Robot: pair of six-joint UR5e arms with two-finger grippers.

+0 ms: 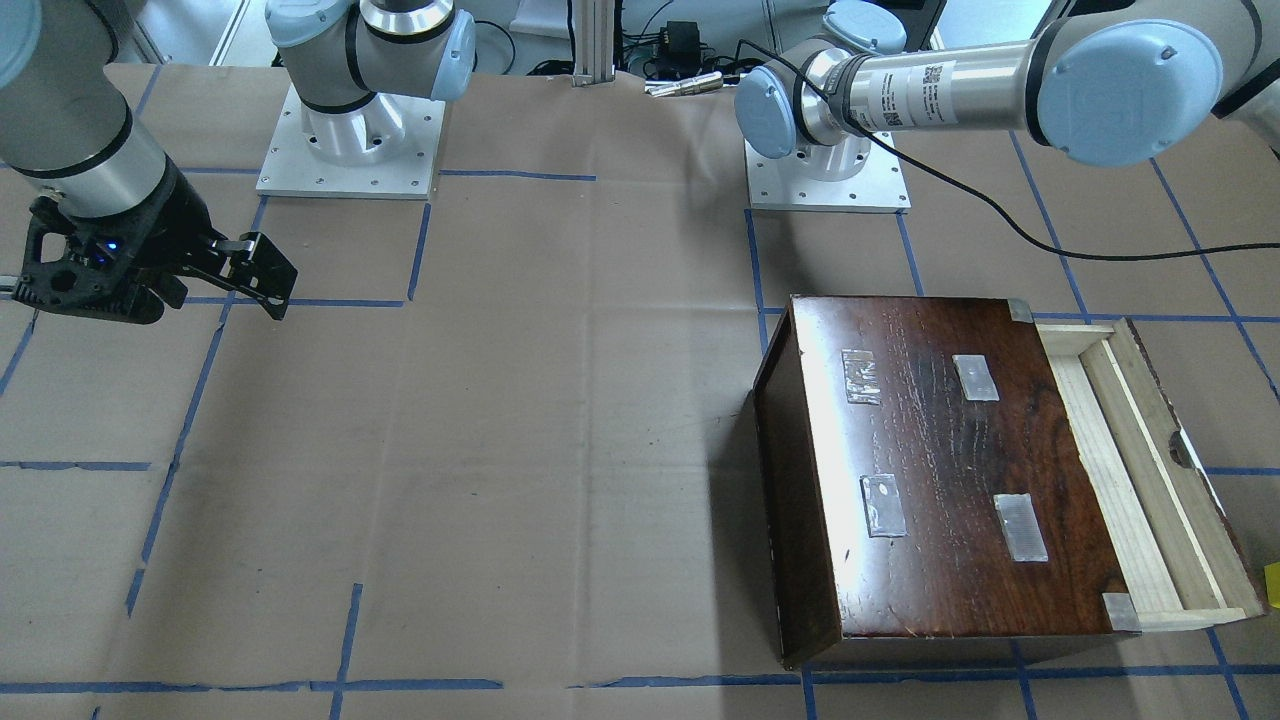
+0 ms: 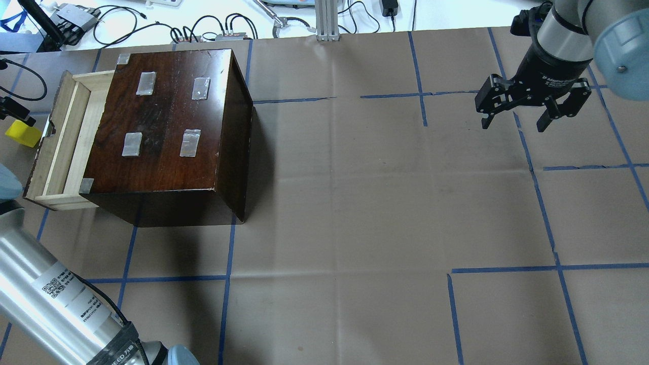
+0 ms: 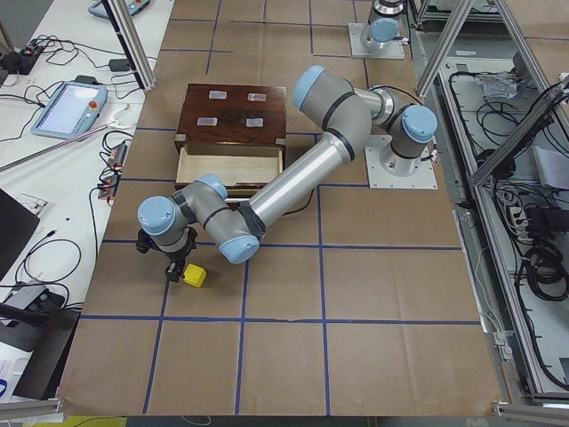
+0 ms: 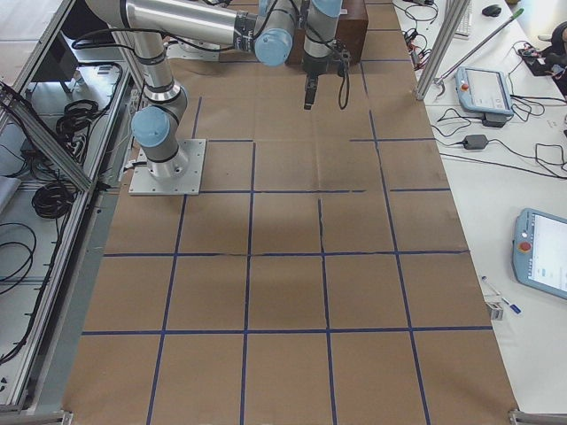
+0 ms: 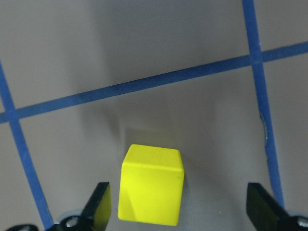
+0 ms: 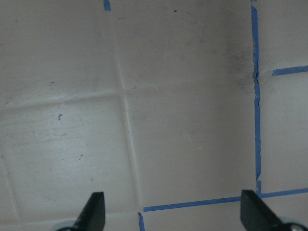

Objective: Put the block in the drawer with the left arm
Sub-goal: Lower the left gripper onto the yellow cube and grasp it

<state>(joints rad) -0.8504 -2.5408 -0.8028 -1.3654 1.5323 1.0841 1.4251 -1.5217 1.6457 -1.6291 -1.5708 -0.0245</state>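
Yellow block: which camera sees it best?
Left wrist view: the block fills the middle, big and sharp. Overhead and left-side views show it small; the front view catches a sliver; the right-side view misses it.

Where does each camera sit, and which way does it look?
Front-facing: across the table, facing the robot, looking down; right gripper, left arm show.
Overhead: behind the robot, looking forward and down on the box; both arms show.
Left side: table's left end, looking along it; left arm nearest.
Right side: opposite end; right arm nearest.
Left wrist: looks down at the block between fingertips of the left gripper.
Right wrist: looks down at bare table; its fingertips show.
Shared: overhead and left wrist both see the block.
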